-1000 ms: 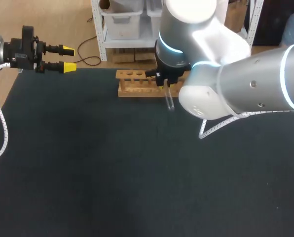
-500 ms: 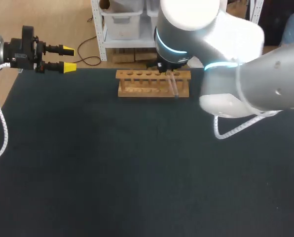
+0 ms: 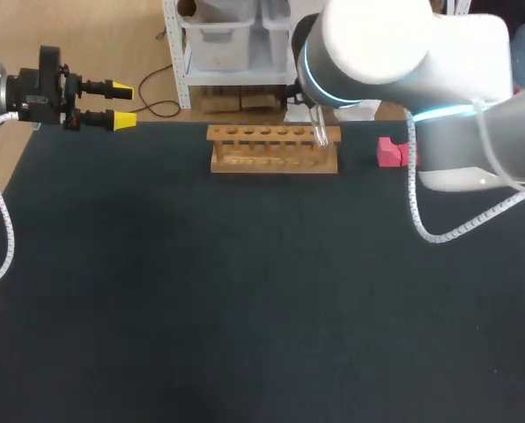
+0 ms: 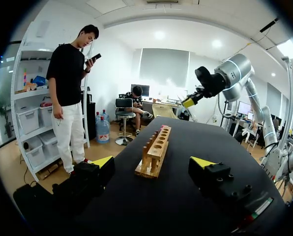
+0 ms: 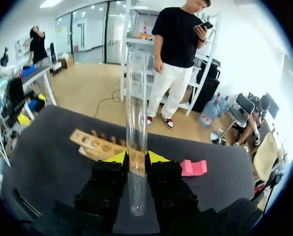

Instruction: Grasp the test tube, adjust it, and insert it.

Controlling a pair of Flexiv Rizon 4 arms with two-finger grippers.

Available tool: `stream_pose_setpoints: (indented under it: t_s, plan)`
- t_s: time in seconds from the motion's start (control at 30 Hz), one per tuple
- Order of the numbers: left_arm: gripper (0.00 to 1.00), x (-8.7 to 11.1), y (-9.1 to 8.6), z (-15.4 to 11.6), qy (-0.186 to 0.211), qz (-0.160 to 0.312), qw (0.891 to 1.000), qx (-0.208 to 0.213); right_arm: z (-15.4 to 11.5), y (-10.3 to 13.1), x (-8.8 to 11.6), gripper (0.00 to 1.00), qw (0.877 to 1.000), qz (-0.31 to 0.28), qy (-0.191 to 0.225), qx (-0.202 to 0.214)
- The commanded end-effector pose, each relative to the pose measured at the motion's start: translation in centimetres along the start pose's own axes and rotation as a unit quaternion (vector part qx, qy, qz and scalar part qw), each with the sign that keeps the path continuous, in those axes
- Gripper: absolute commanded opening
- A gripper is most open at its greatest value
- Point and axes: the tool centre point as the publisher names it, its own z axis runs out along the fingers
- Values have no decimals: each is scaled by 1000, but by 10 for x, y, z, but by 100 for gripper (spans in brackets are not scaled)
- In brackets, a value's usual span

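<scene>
A clear glass test tube [image 5: 135,123] stands between the yellow tips of my right gripper [image 5: 135,157], which is shut on its lower part. In the head view the tube [image 3: 319,134] hangs slightly tilted over the right end of the wooden rack [image 3: 274,148], and my right arm [image 3: 377,44] hides the fingers. The rack [image 5: 95,144] has a row of holes and lies ahead of the right gripper, to one side. My left gripper [image 3: 122,104] is open and holds nothing at the table's far left corner. It points along the rack [image 4: 155,150].
A pink block [image 3: 388,152] lies on the dark table [image 3: 245,291] just right of the rack; it also shows as the pink block [image 5: 193,167] beside the right gripper. White cables trail from both arms.
My right arm has swung right and back, carrying the tube from in front of the rack to over its right end. The pink block has come into view. The left arm has kept still.
</scene>
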Motion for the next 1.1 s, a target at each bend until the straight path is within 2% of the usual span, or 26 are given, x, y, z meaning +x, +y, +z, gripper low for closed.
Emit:
stream_pose_setpoints:
  t_s: [0.03,0.33,0.5,1.1]
  plan:
    - [100,1,-2,0,-1,1,1000,-2,1,-6,-3,0,992,-2,-126,-2]
    - [100,1,-2,0,-1,1,1000,-2,2,-6,-14,0,979,-26,-203,0]
    - [100,1,-2,0,-1,1,1000,-2,1,-8,-16,0,972,-32,-232,-19]
    - [100,1,-2,0,-1,1,1000,-2,0,-8,-16,0,972,-33,-233,-24]
